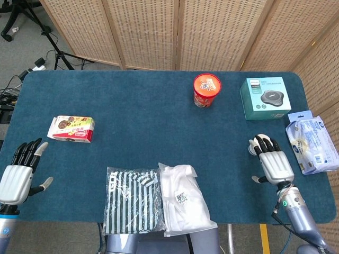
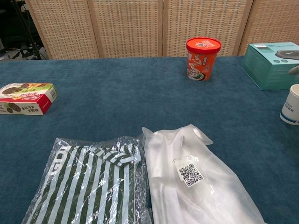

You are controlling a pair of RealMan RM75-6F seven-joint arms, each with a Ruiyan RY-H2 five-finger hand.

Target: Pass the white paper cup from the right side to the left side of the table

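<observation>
Fingers (image 1: 265,143) of the right hand (image 1: 271,161): extended and apart, reaching over the top of the white paper cup (image 1: 252,150); no clasp on it is visible, nothing held.

Head view.
- White paper cup: right side of the counter (image 1: 143,121), mostly hidden beneath the right hand, only its left edge showing.
- Left hand (image 1: 17,177): near left corner of the counter, fingers spread and straight, grasping nothing.
- Red instant-noodle tub (image 1: 206,90): far side, right of centre, upright.
- Teal boxed device (image 1: 265,98): far right, just right of the tub.
- Blue-and-white wipes pack (image 1: 311,140): at the right edge, right of the cup.
- Biscuit box (image 1: 71,128): left side, lying flat.
- Striped garment in clear bag (image 1: 132,200): near edge, centre.
- White garment in clear bag (image 1: 183,198): touching the striped one on its right, overhanging the near edge.

Chest view.
- White paper cup (image 2: 291,104): upright at the right frame edge, blue band near its base, part cut off.
- A grey fingertip shows above the cup at the frame edge; the rest of the hand lies out of frame.
- Noodle tub, teal box, biscuit box and both bagged garments appear in matching positions.
</observation>
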